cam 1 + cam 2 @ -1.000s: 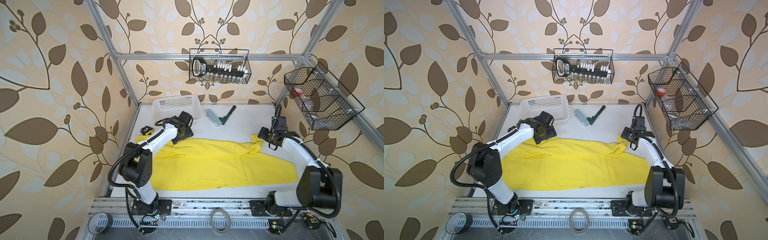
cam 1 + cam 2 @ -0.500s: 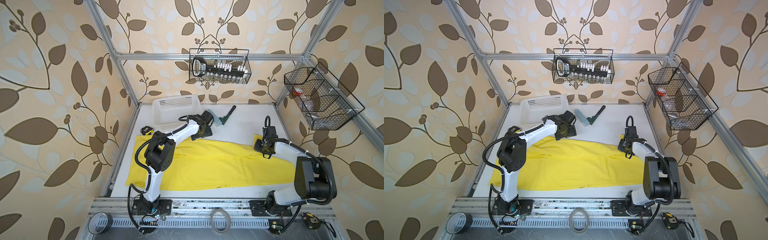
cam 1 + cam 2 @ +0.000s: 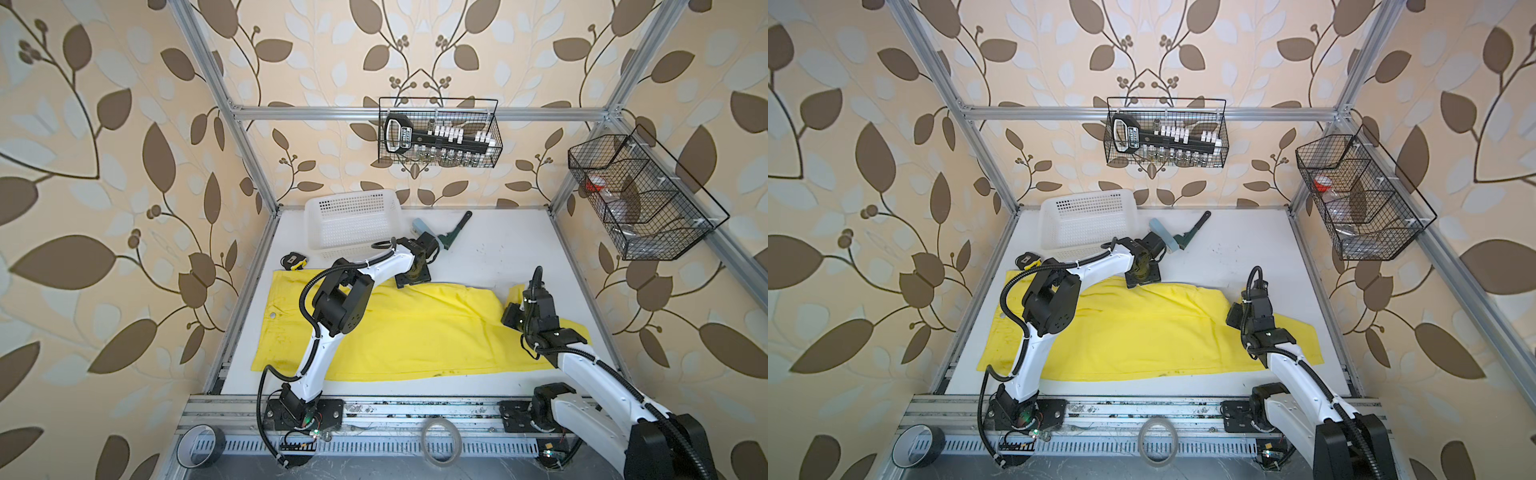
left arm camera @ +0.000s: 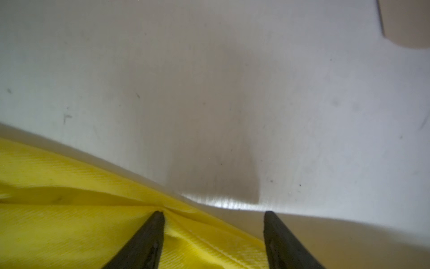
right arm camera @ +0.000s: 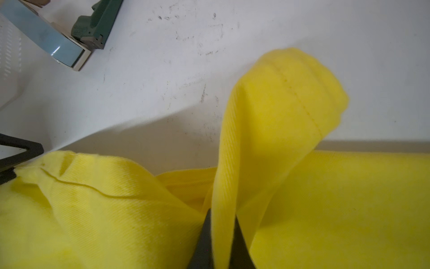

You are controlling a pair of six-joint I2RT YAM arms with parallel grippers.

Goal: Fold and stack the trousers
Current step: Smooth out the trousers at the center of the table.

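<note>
Right wrist view: right gripper (image 5: 222, 215) is clamped on a raised fold of the bright yellow cotton trousers (image 5: 279, 111); left wrist view: left gripper (image 4: 213, 213) is held with jaws apart, one fingertip (image 4: 149, 242) touching the stitched trouser edge; in both top views the trousers are spread lengthwise on the white tabletop (image 3: 498, 249), near the white perforated plastic basket (image 3: 353, 224).

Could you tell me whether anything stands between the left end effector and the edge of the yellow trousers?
Nothing visible does. The left end effector stands open at the edge of the yellow trousers, one finger on the cloth, the other over the table.
</note>
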